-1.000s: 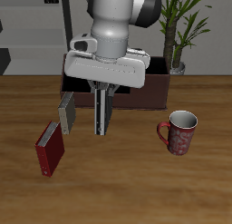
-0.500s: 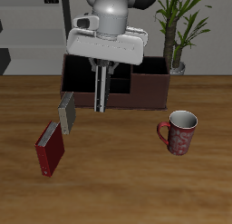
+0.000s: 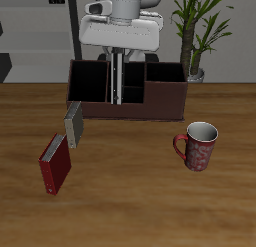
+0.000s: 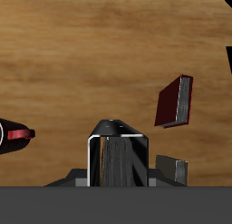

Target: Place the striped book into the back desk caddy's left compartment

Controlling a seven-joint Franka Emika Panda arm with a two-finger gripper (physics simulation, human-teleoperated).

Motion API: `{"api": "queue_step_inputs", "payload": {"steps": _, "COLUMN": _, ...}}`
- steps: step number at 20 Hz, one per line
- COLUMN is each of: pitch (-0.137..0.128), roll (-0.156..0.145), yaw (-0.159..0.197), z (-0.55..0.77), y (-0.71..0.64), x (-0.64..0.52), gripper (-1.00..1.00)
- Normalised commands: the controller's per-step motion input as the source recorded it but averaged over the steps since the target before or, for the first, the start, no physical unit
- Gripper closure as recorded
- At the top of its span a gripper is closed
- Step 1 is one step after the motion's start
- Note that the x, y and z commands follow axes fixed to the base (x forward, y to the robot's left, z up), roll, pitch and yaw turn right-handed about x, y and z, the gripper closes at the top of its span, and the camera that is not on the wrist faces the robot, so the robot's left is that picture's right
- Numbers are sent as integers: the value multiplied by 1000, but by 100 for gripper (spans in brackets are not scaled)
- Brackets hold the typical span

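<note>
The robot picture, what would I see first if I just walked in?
First you'd see the big white robot arm, its gripper holding a thin striped book upright over the back desk caddy at the back of the table. Next, the red patterned mug stands alone on the wood. A dark red book and a grey book lie nearer the front, in front of the caddy's end.

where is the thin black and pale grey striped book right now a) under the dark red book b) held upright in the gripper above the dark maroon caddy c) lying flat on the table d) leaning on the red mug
b: the striped book hangs on edge from the gripper, over the back desk caddy, while the dark red book and plain grey book lie apart on the table.
</note>
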Motion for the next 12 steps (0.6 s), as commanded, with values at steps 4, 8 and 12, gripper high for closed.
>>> {"api": "queue_step_inputs", "payload": {"steps": 4, "pitch": 18, "roll": -12, "yaw": 44, "z": 20, "y": -59, "x": -384, "gripper": 100}}
{"api": "queue_step_inputs", "payload": {"steps": 8, "pitch": 16, "roll": 19, "yaw": 17, "z": 93, "y": -51, "x": -376, "gripper": 100}}
{"api": "queue_step_inputs", "payload": {"steps": 12, "pitch": -1, "roll": -12, "yaw": 1, "z": 59, "y": -112, "x": -197, "gripper": 100}}
